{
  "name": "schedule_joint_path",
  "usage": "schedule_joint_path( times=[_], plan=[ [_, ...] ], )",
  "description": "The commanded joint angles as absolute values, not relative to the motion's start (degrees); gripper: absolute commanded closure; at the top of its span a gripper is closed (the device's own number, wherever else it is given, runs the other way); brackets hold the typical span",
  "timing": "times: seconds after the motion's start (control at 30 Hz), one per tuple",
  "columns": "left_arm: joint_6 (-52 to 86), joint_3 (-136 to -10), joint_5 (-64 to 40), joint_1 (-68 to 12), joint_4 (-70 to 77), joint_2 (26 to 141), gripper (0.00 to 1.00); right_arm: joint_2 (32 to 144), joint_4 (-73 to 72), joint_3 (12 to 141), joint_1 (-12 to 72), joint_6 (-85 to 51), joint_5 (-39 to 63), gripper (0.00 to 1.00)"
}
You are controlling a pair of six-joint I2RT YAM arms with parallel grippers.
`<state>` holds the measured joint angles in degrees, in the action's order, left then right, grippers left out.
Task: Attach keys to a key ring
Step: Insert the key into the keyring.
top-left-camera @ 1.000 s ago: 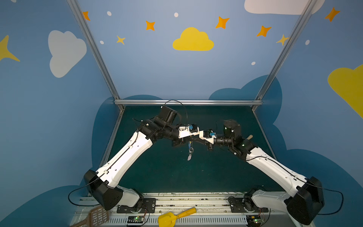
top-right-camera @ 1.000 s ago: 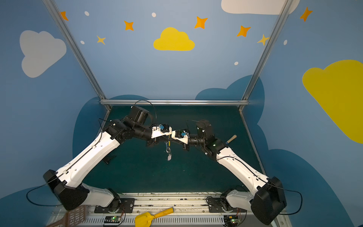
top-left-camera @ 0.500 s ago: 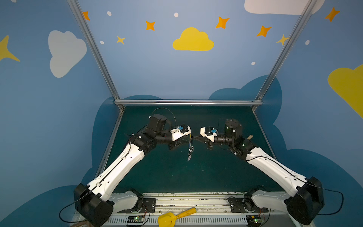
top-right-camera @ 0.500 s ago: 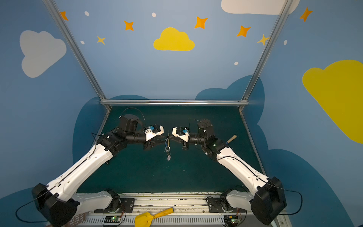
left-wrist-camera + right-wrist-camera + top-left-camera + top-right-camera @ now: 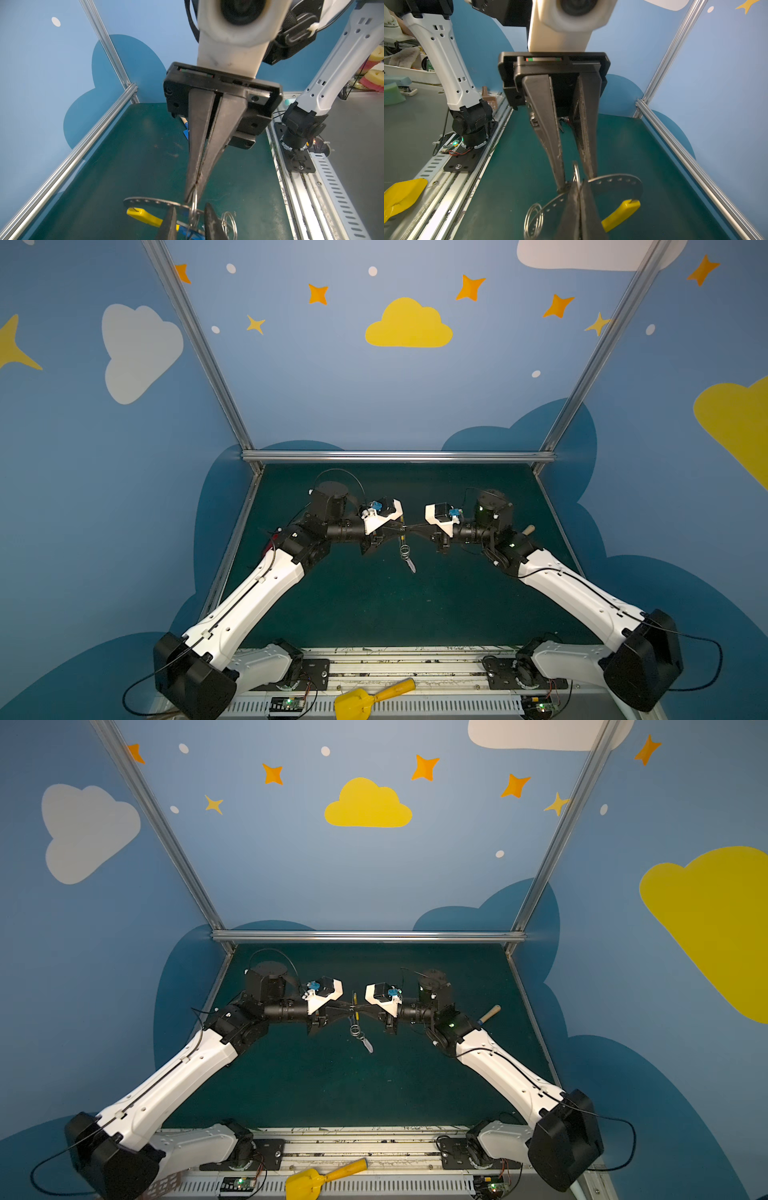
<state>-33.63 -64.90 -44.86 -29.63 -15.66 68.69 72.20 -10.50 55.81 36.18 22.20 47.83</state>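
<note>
Right claw nearer key ring (image 5: 618,184)

Got a yellow scoop (image 5: 365,699) lying on the slotted rail (image 5: 457,707) at 6 o'clock, handle pointing toward 2. Also spotted a wooden-handled tool (image 5: 489,1014) with a blue end at the 3 o'clock edge of the green mat (image 5: 374,614). Can just make out a brown perforated scoop (image 5: 164,1189) down at 7, mostly cut off.

key ring (image 5: 616,182): shiny silver metal | yellow sleeve (image 5: 620,212): glossy plastic | table mat (image 5: 643,155): matt, scuffed
</note>
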Motion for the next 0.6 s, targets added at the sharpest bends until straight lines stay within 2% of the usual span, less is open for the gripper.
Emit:
schedule_joint_path(
  times=[0.0,0.23,0.5,0.57],
  plan=[
    [-33.6,-65.1,-46.6,-29.5,-14.9,68.4,0.81,72.7,-12.3,56.7,36.0,21.2,49.5,1.00],
    [-35.5,-66.3,-46.9,-29.5,-16.8,69.3,0.96,73.2,-12.2,56.9,36.0,21.1,49.6,1.00],
    [-39.7,-70.8,-46.1,-29.5,-25.6,70.7,0.97,72.4,-6.7,57.8,36.0,24.6,46.7,1.00],
    [-40.9,-72.5,-45.7,-29.5,-28.4,71.2,0.97,72.2,-5.0,58.0,36.0,26.0,45.8,0.90]
  ],
)
